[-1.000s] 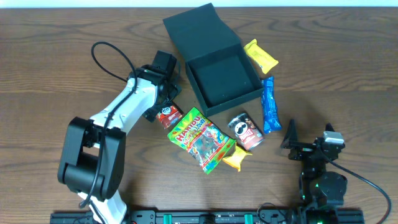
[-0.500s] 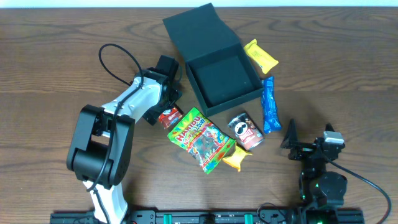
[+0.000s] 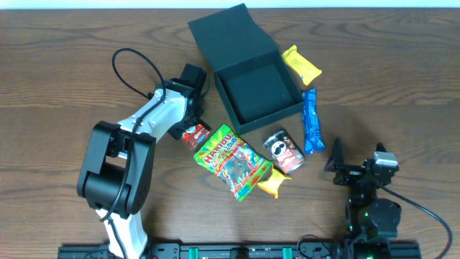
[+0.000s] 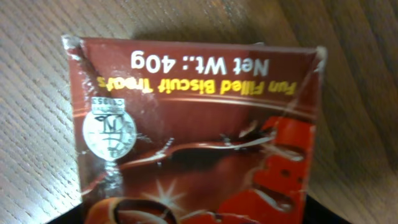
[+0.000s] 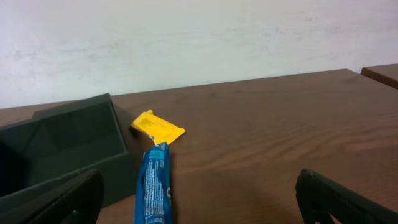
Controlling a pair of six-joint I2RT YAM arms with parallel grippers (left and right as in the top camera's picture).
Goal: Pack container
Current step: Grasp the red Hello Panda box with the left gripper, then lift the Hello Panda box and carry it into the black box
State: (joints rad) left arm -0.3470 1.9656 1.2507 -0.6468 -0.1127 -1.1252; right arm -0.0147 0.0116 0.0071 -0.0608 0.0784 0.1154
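Note:
The container (image 3: 257,88) is a dark green-black square box, open and empty, with its flap lid (image 3: 231,34) laid back; it also shows in the right wrist view (image 5: 59,149). My left gripper (image 3: 192,126) is down over a red-brown biscuit packet (image 3: 195,135) left of the box. In the left wrist view the packet (image 4: 199,124) fills the frame, and the gripper (image 4: 193,219) is open, its dark fingertips (image 4: 65,219) just outside the packet's side edges. My right gripper (image 3: 351,170) is open and empty at the front right (image 5: 199,211).
Around the box lie a yellow packet (image 3: 301,63), a blue packet (image 3: 311,121), a Pringles can (image 3: 284,151), a Haribo bag (image 3: 233,160) and a yellow wrapper (image 3: 276,184) under it. The blue packet (image 5: 154,186) and yellow packet (image 5: 157,127) also show in the right wrist view.
My left arm has swung its elbow round and settled over the biscuit packet, which has barely shifted. The right arm has not moved.

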